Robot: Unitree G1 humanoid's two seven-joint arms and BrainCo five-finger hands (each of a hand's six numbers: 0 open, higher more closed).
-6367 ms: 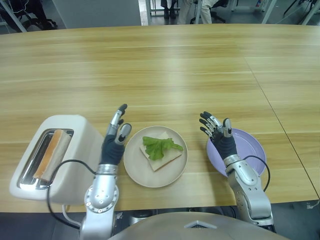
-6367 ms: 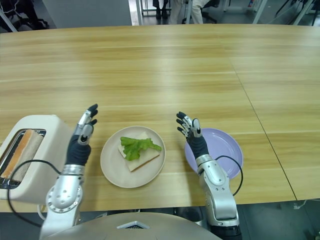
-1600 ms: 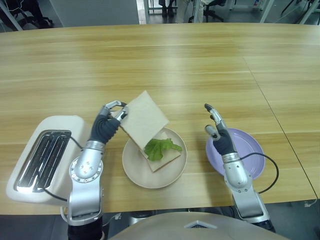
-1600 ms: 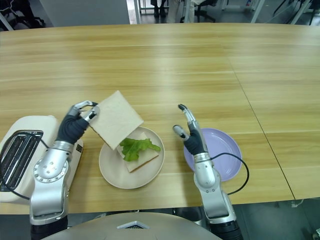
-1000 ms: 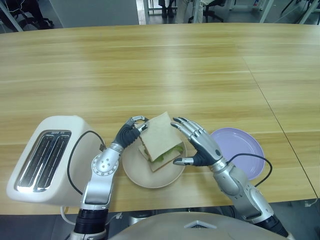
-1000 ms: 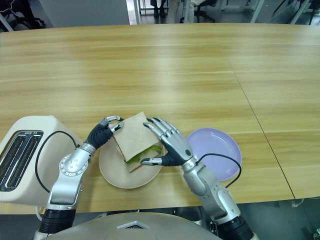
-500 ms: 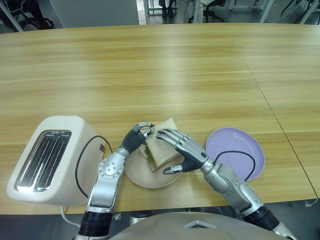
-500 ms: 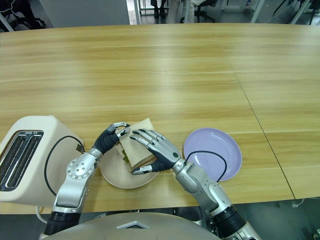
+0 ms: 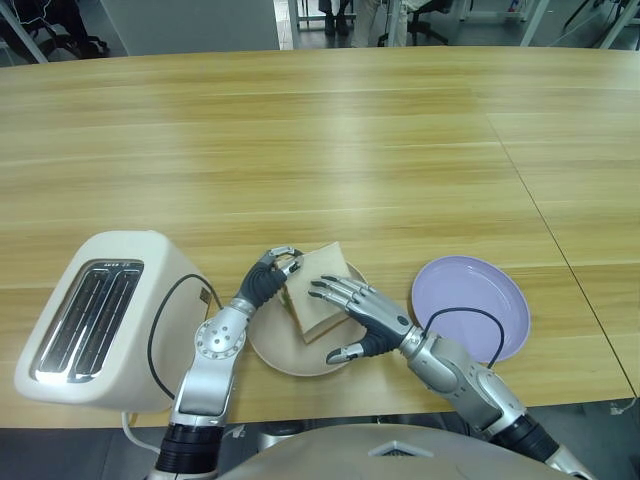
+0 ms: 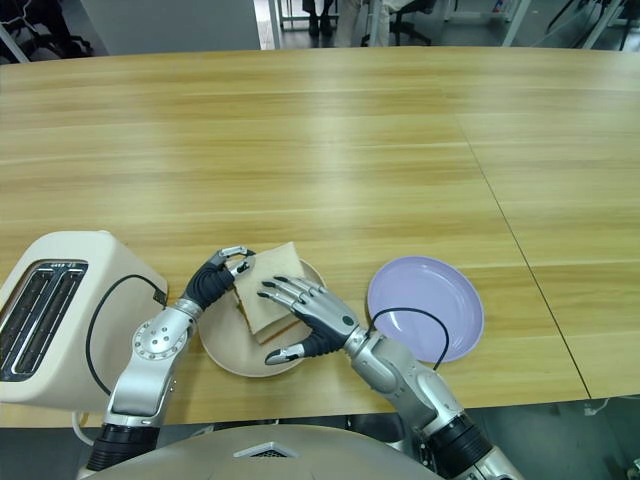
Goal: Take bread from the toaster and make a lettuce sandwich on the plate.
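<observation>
L robot hand [image 9: 266,283]: wrist bent inward, fingers curled, pinched on left corner of top slice [image 9: 313,272]. R robot hand [image 9: 366,318]: palm down, fingers spread apart, laid over sandwich [image 9: 308,318], nothing gripped. Sandwich seated on beige plate [image 9: 268,346], betw. toaster [image 9: 100,330] & purple plate [image 9: 470,305], on surface [image 9: 350,150].

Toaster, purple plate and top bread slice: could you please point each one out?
toaster [image 9: 85,320], left eye view, slotted top.
purple plate [image 9: 470,290], left eye view, bare inner surface.
top bread slice [image 9: 318,265], left eye view, uncovered far half.
</observation>
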